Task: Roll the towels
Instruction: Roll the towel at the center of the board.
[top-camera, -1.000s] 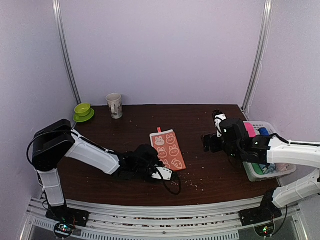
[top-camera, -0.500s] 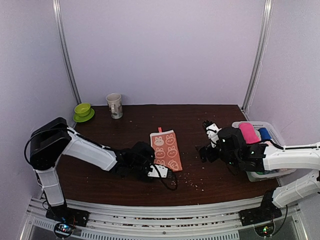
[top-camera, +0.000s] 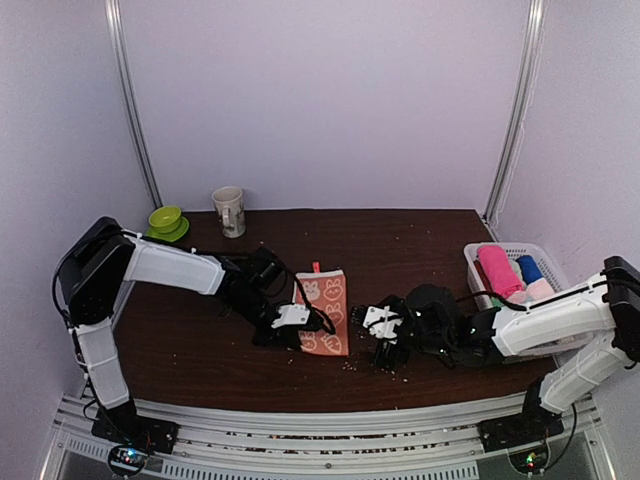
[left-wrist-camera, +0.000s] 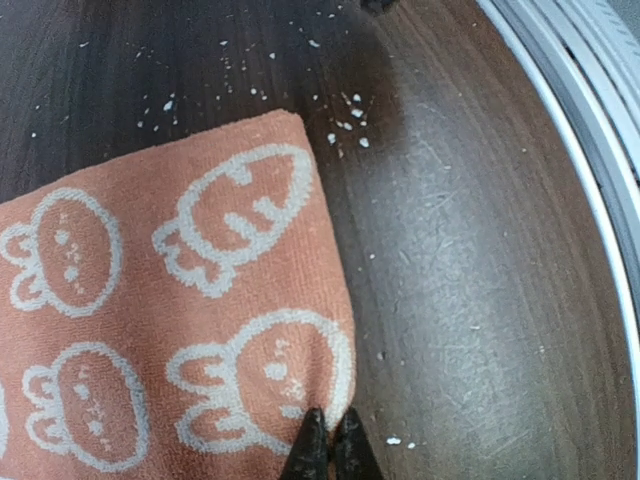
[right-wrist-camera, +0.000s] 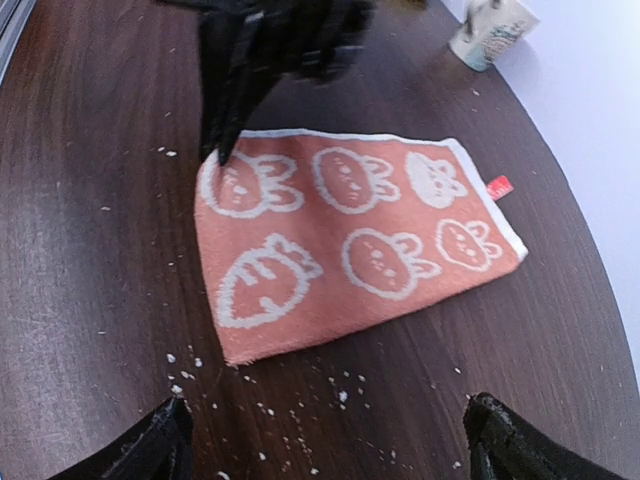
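Across the orange-peach towel (right-wrist-camera: 350, 240), white bunny faces and one white carrot, with white edging and a small red tag (right-wrist-camera: 499, 187). Dark brown wood grain on the bench (top-camera: 200, 350), flecked with white specks. Plain hot pink towel (top-camera: 497, 270), blue roll (top-camera: 529, 268) and pale pink roll (top-camera: 541, 290) in a white basket (top-camera: 472, 256). Lime green cup (top-camera: 166, 218) and saucer; cream mug (top-camera: 229, 211) with darker markings.

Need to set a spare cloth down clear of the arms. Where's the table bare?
Widest bare stretch: the back of the table, between mug and basket, behind the bunny towel. Another: the near-left corner, in front of the left arm. Crowded: front middle, where the left gripper pinches the towel and the right gripper hangs open beside it.
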